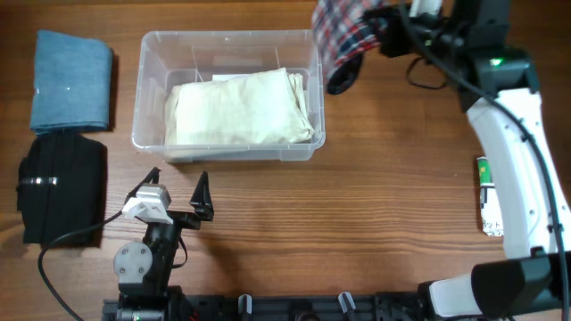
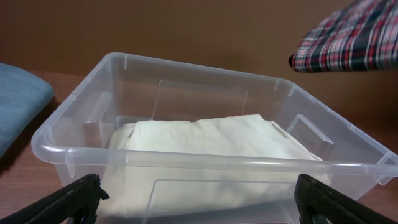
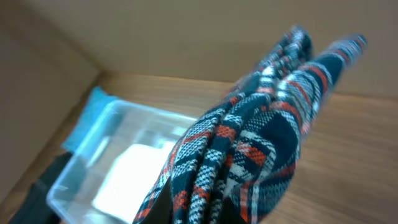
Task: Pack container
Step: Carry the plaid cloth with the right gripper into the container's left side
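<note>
One container (image 1: 228,35) and four folded cloths share a wooden worktop (image 1: 357,205) between two arms. The clear, colourless container sits left of centre toward the far side of the worktop. It is rectangular, with a rounded rim and moulded corner recesses. A cream cloth (image 1: 241,109) lies flat inside it, covering most of the floor and leaving a bare strip along the far wall. A blue cloth (image 1: 71,80) lies on the worktop to the container's left, apart from it, with a black cloth (image 1: 61,187) just nearer than the blue one. The fourth, a plaid cloth (image 1: 343,36) in red, white and navy, hangs in the air beside the container's far right corner. It is pinched in the jaws of the right gripper (image 1: 382,28), whose white arm rises from the near right edge and bends in toward the container. The left gripper (image 1: 176,185) sits low before the container's near wall, pointing at it, jaws spread wide and holding nothing.
</note>
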Controlling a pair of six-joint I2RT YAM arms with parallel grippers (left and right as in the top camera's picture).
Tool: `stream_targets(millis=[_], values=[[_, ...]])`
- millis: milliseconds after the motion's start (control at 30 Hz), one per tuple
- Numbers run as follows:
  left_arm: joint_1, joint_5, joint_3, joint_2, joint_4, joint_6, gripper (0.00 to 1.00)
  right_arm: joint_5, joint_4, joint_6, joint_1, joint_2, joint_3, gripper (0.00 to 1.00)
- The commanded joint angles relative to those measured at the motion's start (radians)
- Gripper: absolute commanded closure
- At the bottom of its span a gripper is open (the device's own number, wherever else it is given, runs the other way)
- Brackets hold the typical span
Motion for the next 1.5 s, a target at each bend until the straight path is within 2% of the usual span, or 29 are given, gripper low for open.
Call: stream_targets(millis=[0, 233, 400, 600, 733, 1033, 1200, 1267, 1300, 1333, 1367, 1400, 1467], values=[[-0.002, -0.003, -0.005, -0.007, -0.005, -0.006, 0.0, -0.023, 0.089, 0.048, 0.098, -0.07, 0.007, 0.96], [-0.002, -0.003, -0.005, -0.007, -0.004, -0.006, 0.0, 0.258, 0.28, 0.121, 0.434, -0.008, 0.007, 0.96], [-0.002, -0.003, -0.005, -0.007, -0.004, -0.006, 0.0, 0.481, 0.469, 0.211, 0.611, 0.181, 0.007, 0.96], [-0.002, -0.003, -0.005, -0.007, -0.004, -0.006, 0.0, 0.499, 0.732, 0.22, 0.668, 0.379, 0.007, 0.96], [-0.002, -0.003, -0.005, -0.007, -0.004, -0.006, 0.0, 0.498, 0.839, 0.221, 0.674, 0.459, 0.007, 0.96], [-0.002, -0.003, -0.005, -0.007, -0.004, -0.006, 0.0, 0.499, 0.896, 0.229, 0.723, 0.53, 0.007, 0.96], [-0.002, -0.003, -0.005, -0.007, -0.004, -0.006, 0.0, 0.51, 0.838, 0.229, 0.734, 0.533, 0.007, 0.96], [-0.002, -0.003, -0.005, -0.007, -0.004, -0.006, 0.0, 0.51, 0.827, 0.229, 0.734, 0.533, 0.007, 0.8], [-0.002, -0.003, -0.005, -0.007, -0.004, -0.006, 0.0, 0.51, 0.827, 0.229, 0.734, 0.533, 0.007, 0.59], [-0.002, -0.003, -0.005, -0.007, -0.004, -0.006, 0.0, 0.51, 0.826, 0.23, 0.734, 0.533, 0.007, 0.51], [-0.002, -0.003, -0.005, -0.007, -0.004, -0.006, 0.0, 0.51, 0.821, 0.238, 0.734, 0.533, 0.007, 0.32], [-0.002, -0.003, -0.005, -0.007, -0.004, -0.006, 0.0, 0.51, 0.817, 0.238, 0.734, 0.533, 0.007, 0.23], [-0.002, -0.003, -0.005, -0.007, -0.004, -0.006, 0.0, 0.509, 0.816, 0.238, 0.734, 0.533, 0.007, 0.14]])
